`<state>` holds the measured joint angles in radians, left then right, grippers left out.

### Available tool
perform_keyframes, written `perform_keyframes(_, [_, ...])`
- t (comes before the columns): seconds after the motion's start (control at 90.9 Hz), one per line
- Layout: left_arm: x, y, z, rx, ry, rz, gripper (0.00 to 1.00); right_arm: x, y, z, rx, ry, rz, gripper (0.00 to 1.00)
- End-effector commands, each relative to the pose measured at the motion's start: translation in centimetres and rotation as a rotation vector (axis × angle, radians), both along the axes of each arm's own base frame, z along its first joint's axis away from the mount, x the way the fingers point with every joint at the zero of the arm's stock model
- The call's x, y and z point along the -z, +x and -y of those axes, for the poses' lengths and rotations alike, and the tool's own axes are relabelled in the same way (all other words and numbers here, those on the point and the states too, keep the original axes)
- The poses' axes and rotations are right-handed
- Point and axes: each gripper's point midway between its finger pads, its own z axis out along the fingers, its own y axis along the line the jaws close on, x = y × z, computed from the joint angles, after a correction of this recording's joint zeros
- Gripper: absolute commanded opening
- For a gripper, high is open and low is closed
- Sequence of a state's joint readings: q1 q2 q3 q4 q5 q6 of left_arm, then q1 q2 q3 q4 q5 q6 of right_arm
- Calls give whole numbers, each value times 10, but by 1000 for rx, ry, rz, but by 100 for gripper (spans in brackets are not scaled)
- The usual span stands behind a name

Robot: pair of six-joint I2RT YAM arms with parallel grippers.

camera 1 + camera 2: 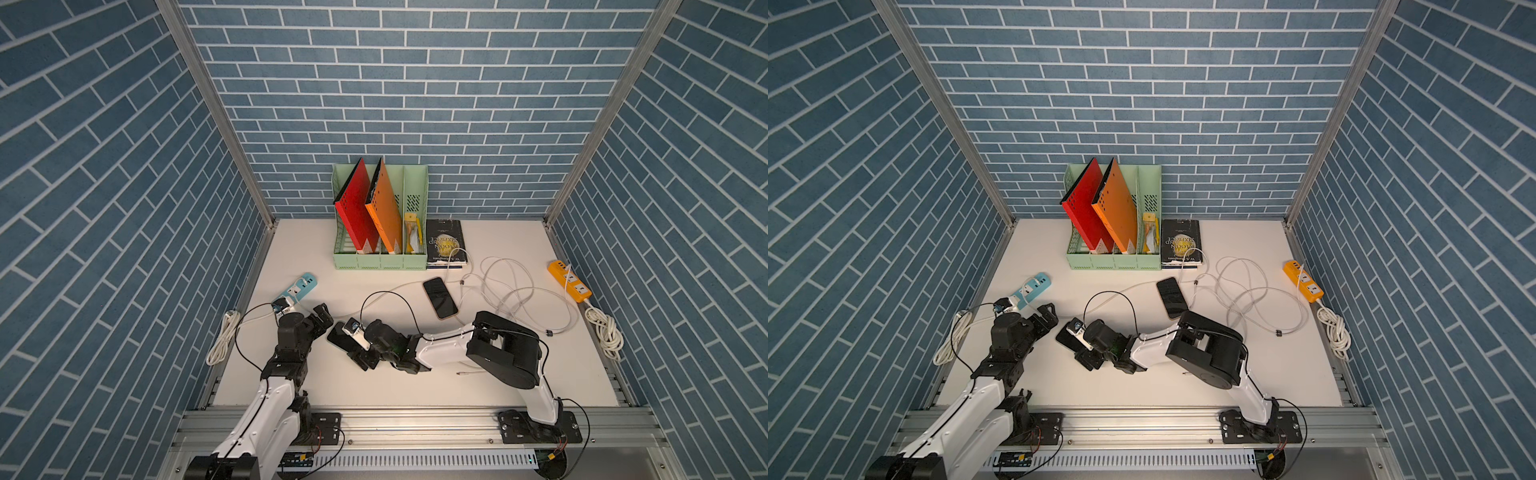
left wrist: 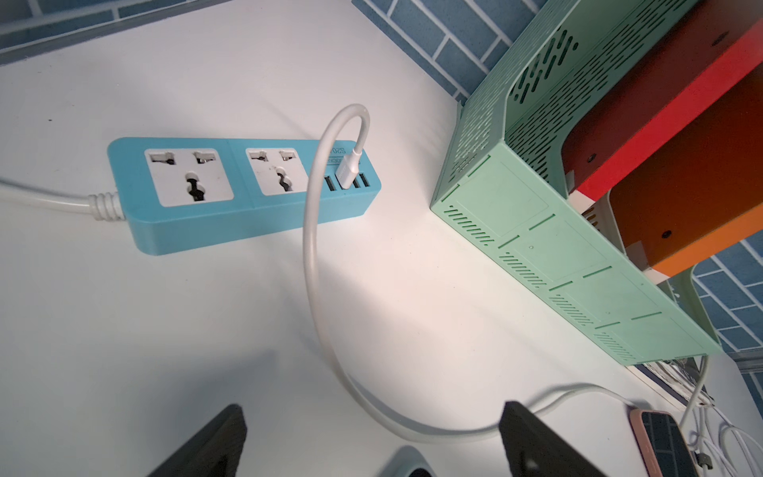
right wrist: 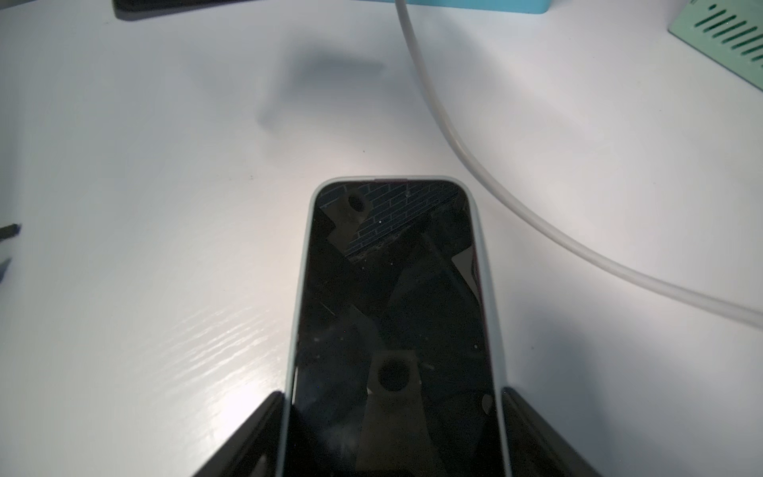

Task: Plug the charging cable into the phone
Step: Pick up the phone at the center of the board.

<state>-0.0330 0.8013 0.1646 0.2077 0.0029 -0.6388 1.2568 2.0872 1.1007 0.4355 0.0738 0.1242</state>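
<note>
My right hand point(image 3: 393, 395) sits astride the grey-cased phone point(image 3: 392, 297), one finger against each long edge. It looks like contact, but whether they bite I cannot tell. The phone lies flat, screen up, on the front-left part of the surface point(image 1: 374, 390), well in from every edge. Its long axis runs in line with my right forearm, and its far end points at the left hand point(image 1: 323, 316).

That left hand is spread wide with nothing in it. It hovers just beside the phone's far end, so it is the nearer one to the white charging cable point(image 2: 313, 256). The cable comes out of a USB port on the blue power strip point(image 2: 231, 223) by the left edge, passes below the left hand's spread fingers and curves by the phone's side, near but not touching. It runs on toward a second, pink-cased phone point(image 1: 440, 297) mid-surface, and I cannot make out its plug. Which end of my phone carries the port is hidden too. Bare surface lies ahead and toward the front edge, which I reckon is room enough to turn the phone.
</note>
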Motion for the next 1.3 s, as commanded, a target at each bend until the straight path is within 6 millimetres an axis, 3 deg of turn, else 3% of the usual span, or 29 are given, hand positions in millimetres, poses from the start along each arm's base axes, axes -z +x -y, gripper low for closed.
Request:
perform_keyframes(0.0, [-3,1,7,46,-7,28,100,6,0,20,59,-6,-16,54])
perform_keyframes(0.231, [-24,2,49,274,-102,145,100,-38,-11,41,23,204,4,49])
perform_keyframes(0.517, [-18,-6,75,365,-270,130,97,-65,11,79,92,452,-164,41])
perform_keyframes(0.847, [-14,-13,127,447,-340,108,93,-58,12,75,91,467,-218,39])
perform_keyframes(1.133, [12,-19,160,513,-385,22,78,-58,11,74,88,476,-230,39])
perform_keyframes(1.287, [12,-26,177,558,-452,22,75,-56,11,72,85,477,-239,39])
